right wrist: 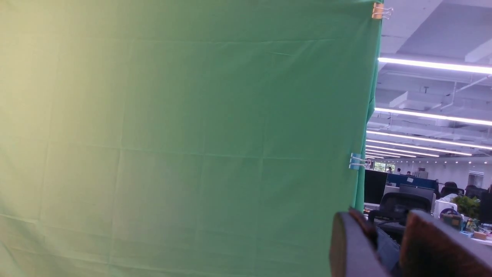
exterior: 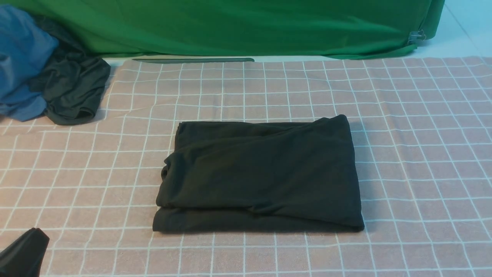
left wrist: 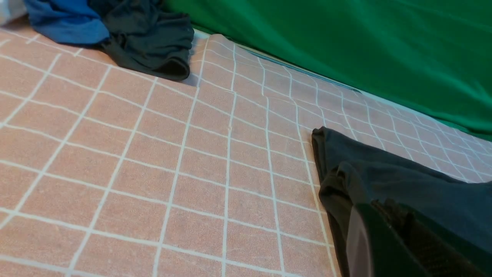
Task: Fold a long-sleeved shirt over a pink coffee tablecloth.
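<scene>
**Folded black on pink grid, office beyond**

Noting a wide dusty-pink tablecloth with thin white squares [exterior: 423, 154], rippled near its far edge. On it, near the middle of the front view, see the large black fabric shirt [exterior: 261, 173], folded into a rough rectangle, with an upper layer lying aslant. At far left, note a crumpled blue cloth [exterior: 21, 57] against a smaller dark grey-black garment [exterior: 77, 84]. Behind, see plain green fabric [exterior: 230, 27].

From the left wrist, see the black rubbery left gripper [left wrist: 388, 206], tips pressed together, in the lower-left corner of the front view.

Only from the right wrist: find long white ceiling lights [right wrist: 434, 66], a black office chair [right wrist: 405, 202] and a leafy green plant [right wrist: 467, 206]. Also there, see the grey-and-brown right gripper [right wrist: 380, 227], fingers spread, pinching nothing.
</scene>
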### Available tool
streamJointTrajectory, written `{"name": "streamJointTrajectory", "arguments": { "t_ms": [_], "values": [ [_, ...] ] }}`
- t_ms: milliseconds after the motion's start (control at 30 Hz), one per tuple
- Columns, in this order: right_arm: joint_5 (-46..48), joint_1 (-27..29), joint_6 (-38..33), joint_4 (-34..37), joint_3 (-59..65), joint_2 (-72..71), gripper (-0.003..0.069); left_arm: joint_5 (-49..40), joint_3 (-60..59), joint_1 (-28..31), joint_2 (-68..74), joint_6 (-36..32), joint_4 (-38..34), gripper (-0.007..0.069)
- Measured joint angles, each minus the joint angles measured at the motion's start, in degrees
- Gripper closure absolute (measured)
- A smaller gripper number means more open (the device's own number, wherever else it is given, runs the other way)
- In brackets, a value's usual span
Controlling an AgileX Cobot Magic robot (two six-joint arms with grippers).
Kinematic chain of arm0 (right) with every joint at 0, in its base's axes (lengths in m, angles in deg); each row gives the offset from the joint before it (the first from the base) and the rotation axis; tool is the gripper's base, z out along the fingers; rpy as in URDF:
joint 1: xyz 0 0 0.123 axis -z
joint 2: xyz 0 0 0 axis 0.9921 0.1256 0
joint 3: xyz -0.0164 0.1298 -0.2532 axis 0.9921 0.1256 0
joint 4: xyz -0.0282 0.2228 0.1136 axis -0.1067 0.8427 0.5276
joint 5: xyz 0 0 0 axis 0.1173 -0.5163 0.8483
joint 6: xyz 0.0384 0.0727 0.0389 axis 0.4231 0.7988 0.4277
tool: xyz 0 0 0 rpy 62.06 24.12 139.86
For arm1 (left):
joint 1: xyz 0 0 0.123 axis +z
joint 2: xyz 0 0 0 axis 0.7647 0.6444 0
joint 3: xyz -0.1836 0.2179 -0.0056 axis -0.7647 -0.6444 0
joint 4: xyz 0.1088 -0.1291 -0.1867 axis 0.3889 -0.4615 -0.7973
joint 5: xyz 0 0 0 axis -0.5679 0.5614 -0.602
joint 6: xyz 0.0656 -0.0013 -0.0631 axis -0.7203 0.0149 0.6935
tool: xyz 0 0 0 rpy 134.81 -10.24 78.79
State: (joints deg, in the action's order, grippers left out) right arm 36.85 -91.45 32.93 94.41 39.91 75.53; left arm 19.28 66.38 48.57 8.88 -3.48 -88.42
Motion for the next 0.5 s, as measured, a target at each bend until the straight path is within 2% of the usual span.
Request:
{"name": "streamJointTrajectory", "arguments": {
  "t_ms": [500],
  "values": [
    [0.01,0.0,0.0,0.0,0.0,0.0,0.042,0.0,0.0,0.0,-0.06,0.06,0.25,0.061]
  ]
}}
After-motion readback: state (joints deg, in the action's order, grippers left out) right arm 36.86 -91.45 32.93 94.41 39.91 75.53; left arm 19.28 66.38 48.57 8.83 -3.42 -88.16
